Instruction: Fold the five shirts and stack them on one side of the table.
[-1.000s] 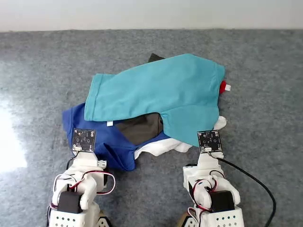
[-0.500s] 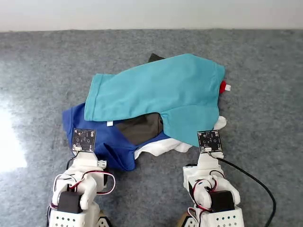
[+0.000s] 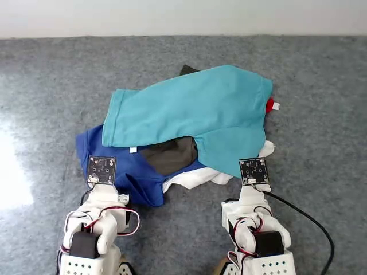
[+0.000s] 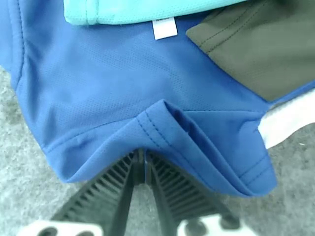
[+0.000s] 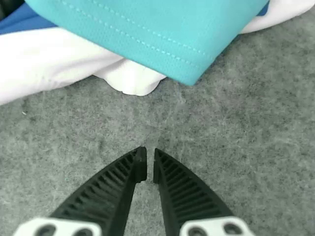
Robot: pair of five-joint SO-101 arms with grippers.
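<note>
Grey felt table (image 3: pixel 321 86), shirts heaped at the centre of the high view, none folded yet.

- Nearest, lower left: left gripper (image 4: pixel 142 157), jaws closed together, tips touching the puckered hem of the blue shirt (image 4: pixel 98 83). Whether any cloth is pinched between them I cannot tell.
- Lower right: right gripper (image 5: pixel 146 164), jaws all but closed on nothing, over bare felt, just short of the white shirt (image 5: pixel 59 64) and the corner of the teal shirt (image 3: pixel 195 109).
- Middle of the heap: dark shirt (image 3: pixel 172 154) showing between blue and teal, with a white label (image 4: pixel 164 28) at the teal hem.
- Farthest: teal spread on top, covering most of the pile; a scrap of red shirt (image 3: pixel 269 105) peeks out at its right edge.

Risks, as I judge them:
- Layers overlap heavily, so a pull on the blue hem would likely drag the dark and teal shirts along and tangle the heap.
- Pinching at the teal corner could catch the white shirt beneath as well (the two lie touching), lifting two at once.
- Thin hems on felt may slip from closed tips or bunch instead of lifting.
- Starting with a buried shirt rather than the top teal one would crumple everything above it.
</note>
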